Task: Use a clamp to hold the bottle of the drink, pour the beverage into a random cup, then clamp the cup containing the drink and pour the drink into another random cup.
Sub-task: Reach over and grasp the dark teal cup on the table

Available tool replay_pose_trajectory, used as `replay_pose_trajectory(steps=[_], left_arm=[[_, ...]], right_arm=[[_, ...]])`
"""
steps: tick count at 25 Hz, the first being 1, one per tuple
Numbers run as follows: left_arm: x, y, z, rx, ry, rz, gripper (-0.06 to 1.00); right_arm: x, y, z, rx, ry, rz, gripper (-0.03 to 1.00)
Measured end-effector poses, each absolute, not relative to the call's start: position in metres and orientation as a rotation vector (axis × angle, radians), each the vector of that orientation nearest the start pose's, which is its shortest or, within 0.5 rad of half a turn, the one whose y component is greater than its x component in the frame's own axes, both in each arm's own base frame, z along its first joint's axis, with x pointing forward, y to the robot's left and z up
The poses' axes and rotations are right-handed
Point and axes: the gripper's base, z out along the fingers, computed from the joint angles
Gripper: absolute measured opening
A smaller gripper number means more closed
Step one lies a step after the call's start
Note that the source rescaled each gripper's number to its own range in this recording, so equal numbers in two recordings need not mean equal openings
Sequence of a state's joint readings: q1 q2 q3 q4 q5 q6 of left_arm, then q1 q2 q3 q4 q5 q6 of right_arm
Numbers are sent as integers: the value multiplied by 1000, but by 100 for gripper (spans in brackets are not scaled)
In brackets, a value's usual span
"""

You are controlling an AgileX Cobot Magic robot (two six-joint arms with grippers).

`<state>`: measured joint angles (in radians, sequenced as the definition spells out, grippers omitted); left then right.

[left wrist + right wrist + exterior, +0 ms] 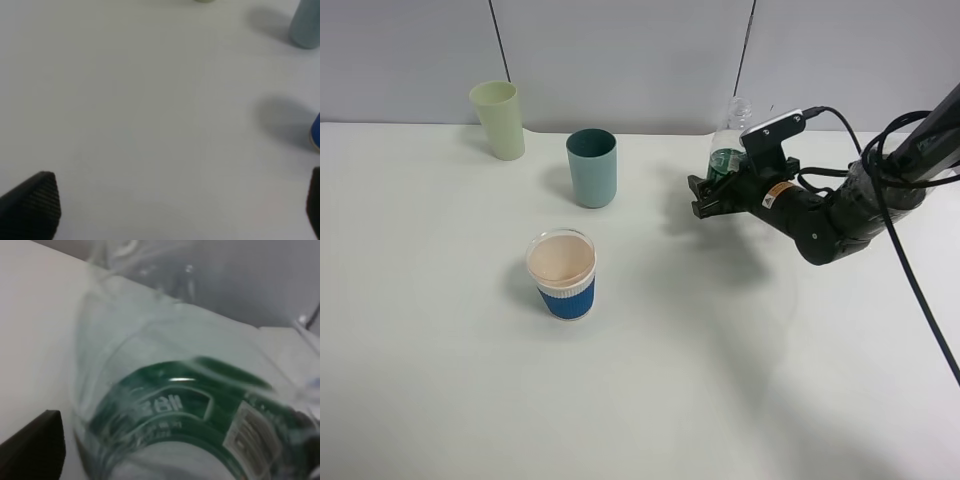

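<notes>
item: bottle (731, 135) | upper right of centre, between my right claw (706, 197) | grip: cannot tell | my left claw (175, 205): spread wide over worktop (150, 100)

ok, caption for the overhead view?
Right pincer around the green-labelled bottle, right of the teal tumbler.

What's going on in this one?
The right gripper has its jaws on either side of the clear green-labelled bottle, which stands near the back of the table. Its wrist view shows bare table between one jaw and the bottle, so it is not clamped yet. The teal tumbler, the blue-sleeved cup and the pale yellow-green tumbler stand upright and untouched. The left gripper hangs open over bare table. Nothing is being poured.
</notes>
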<state>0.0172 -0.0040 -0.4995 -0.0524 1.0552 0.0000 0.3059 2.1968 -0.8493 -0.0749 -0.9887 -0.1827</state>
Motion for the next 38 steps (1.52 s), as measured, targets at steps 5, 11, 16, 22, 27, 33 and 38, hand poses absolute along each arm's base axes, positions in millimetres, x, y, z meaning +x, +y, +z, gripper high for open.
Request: replay_pose_trajectory(steps=[5, 11, 16, 22, 27, 33, 38], left_arm=[[-5, -4, 278, -15, 2035, -52, 100], [-5, -4, 278, -15, 2035, -52, 100], [-5, -4, 278, -15, 2035, -52, 100], [-5, -4, 278, -15, 2035, -52, 100], [-5, -4, 278, -15, 2035, -52, 100], [-5, -4, 278, -15, 2035, -52, 100], [-5, -4, 278, -15, 2035, -52, 100]], right_arm=[[362, 121, 78, -519, 1785, 136, 65], [360, 120, 113, -508, 1754, 135, 66], [337, 113, 144, -498, 1712, 134, 66], [308, 104, 184, -483, 1639, 130, 66], [294, 96, 229, -483, 1572, 70, 74], [277, 73, 256, -481, 1661, -23, 82], [260, 41, 287, -377, 1641, -94, 82]])
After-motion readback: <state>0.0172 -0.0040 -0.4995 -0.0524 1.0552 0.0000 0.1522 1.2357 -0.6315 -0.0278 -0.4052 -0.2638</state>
